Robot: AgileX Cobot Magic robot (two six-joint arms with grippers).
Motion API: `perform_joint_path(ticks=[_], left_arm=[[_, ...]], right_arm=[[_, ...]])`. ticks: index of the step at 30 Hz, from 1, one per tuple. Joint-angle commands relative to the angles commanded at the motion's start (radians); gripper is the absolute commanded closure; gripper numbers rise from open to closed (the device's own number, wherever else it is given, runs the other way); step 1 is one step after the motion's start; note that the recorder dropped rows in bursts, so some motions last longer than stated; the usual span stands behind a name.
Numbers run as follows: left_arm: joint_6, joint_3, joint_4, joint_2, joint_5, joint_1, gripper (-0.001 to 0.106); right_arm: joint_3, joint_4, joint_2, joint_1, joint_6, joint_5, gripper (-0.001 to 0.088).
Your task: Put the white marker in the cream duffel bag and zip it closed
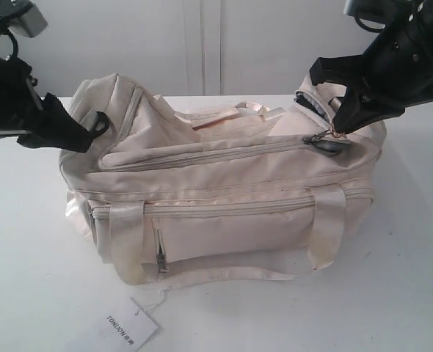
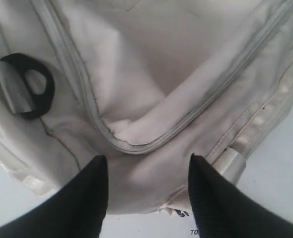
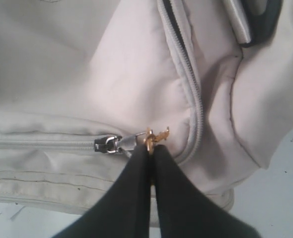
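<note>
Cream bag (image 1: pixel 224 235); pocket zipper (image 1: pixel 224 207) exterior-only

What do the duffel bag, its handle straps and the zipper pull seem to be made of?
The cream duffel bag looks like soft matte woven fabric: it sags and creases. Its handle straps look like satin-type webbing, with a sheen brighter than the body. The zipper pull seems metal: a grey glinting tab with a gold-coloured ring.

Cream duffel bag (image 1: pixel 224 235), black fingers (image 3: pixel 131 193), white table (image 1: pixel 407 279)
</note>
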State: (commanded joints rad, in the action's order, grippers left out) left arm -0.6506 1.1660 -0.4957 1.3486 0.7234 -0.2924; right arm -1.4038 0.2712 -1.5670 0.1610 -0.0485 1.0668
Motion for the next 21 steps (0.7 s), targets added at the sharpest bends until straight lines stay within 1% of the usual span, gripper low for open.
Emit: perform_joint_path(ticks=[6,11,15,21], left_arm=[[0.000,0.000,0.062,-0.018,-0.023,-0.099,0.052],[0.028,0.000,0.135,-0.025,-0.044,-0.181,0.052],[0.074,0.000,0.218,-0.025,-0.061,-0.241,0.052],[0.188,0.000,0.398,-0.025,-0.072,-0.335,0.052]], right_arm=[[0.000,0.000,0.000,0.000,0.000,0.000,0.0868],[0.000,0.000,0.000,0.000,0.000,0.000,0.0868],[0.000,0.000,0.000,0.000,0.000,0.000,0.0868],[0.000,0.000,0.000,0.000,0.000,0.002,0.0868]])
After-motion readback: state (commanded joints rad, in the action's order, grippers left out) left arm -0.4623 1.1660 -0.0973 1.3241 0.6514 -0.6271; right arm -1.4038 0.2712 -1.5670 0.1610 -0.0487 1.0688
